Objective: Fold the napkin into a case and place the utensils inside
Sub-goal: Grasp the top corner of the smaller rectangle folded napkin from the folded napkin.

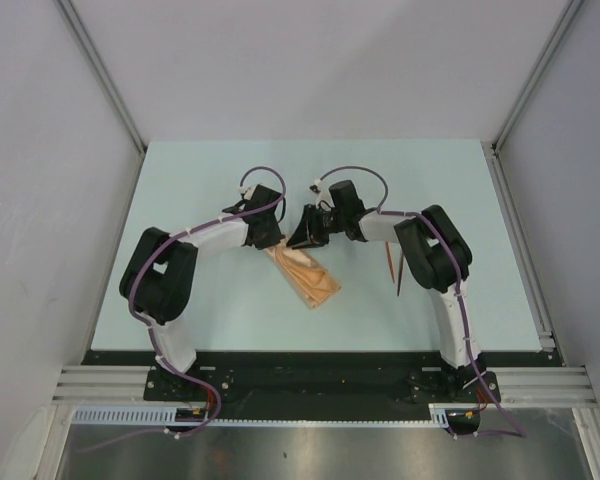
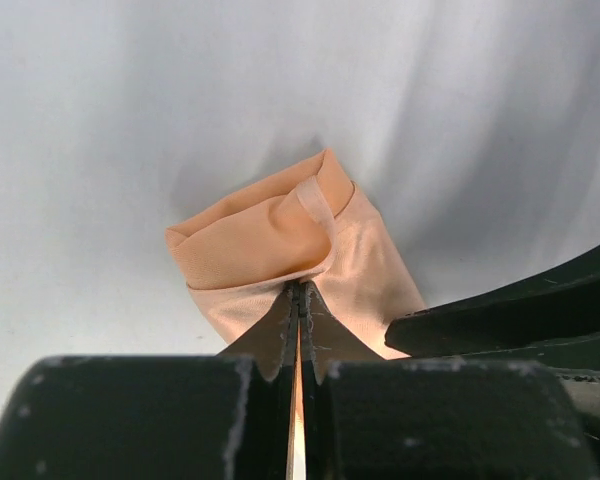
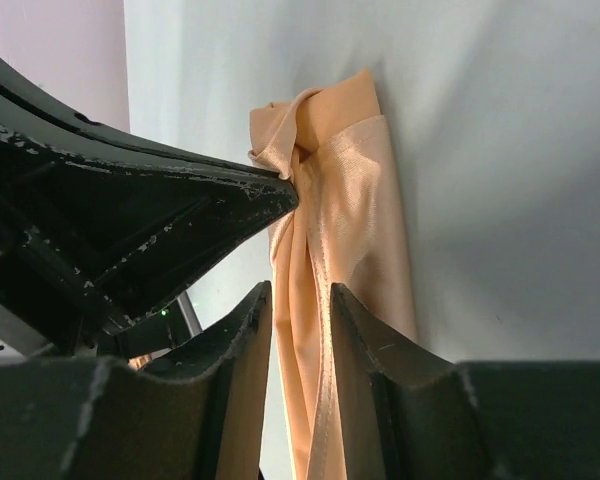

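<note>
Peach cloth first: the napkin (image 1: pixel 307 277) is folded down to a narrow strip just below the centre of the overhead frame, on the pale table (image 1: pixel 210 180), its long axis slanting from upper left to lower right. Both arms crowd the strip's upper-left end. The left gripper (image 2: pixel 300 292) has its jaws pressed fully together, pinching a layer of the fabric at that end, and the cloth fans away from the tips toward the top of its wrist view. The right gripper (image 3: pixel 300 300) stands partly open with the strip running lengthwise through the gap and on up the frame; I can't tell if its pads touch the cloth. The utensils (image 1: pixel 389 262) lie well apart at centre right, beside the right arm's elbow, so the right arm looks nearer. They would likely have to enter along that slant, at the pinched end.
</note>
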{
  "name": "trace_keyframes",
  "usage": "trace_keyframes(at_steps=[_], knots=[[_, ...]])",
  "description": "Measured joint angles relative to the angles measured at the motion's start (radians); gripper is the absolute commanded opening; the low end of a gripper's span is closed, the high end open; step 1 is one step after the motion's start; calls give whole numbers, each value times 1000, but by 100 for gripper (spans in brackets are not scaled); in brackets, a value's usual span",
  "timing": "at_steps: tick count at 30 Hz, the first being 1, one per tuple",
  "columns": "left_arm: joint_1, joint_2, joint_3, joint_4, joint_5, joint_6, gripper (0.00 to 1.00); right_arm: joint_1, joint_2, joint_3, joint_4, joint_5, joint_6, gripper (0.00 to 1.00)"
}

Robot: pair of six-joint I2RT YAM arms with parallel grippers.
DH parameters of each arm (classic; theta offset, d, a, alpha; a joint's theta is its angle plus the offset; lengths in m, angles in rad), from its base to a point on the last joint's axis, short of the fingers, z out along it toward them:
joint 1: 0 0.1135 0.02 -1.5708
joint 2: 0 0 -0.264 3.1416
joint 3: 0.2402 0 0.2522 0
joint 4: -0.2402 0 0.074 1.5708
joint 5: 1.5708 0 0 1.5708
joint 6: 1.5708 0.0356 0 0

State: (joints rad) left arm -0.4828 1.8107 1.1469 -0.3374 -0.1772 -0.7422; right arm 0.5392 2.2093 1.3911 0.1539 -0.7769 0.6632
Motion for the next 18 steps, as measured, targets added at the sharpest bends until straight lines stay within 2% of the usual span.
trace_keyframes(at_steps=[3, 6, 9, 18], knots=[[0, 0, 0, 5, 2, -2, 0, 2, -3, -3, -7, 1, -9, 28], [0, 0, 0, 8, 5, -2, 0, 10, 5, 13, -24, 5, -20, 12], [0, 0, 0, 10, 6, -2, 0, 20, 51, 93, -43, 11, -32, 6], [8, 40, 14, 17, -2, -16, 0, 67, 148, 161, -30, -8, -9, 4]])
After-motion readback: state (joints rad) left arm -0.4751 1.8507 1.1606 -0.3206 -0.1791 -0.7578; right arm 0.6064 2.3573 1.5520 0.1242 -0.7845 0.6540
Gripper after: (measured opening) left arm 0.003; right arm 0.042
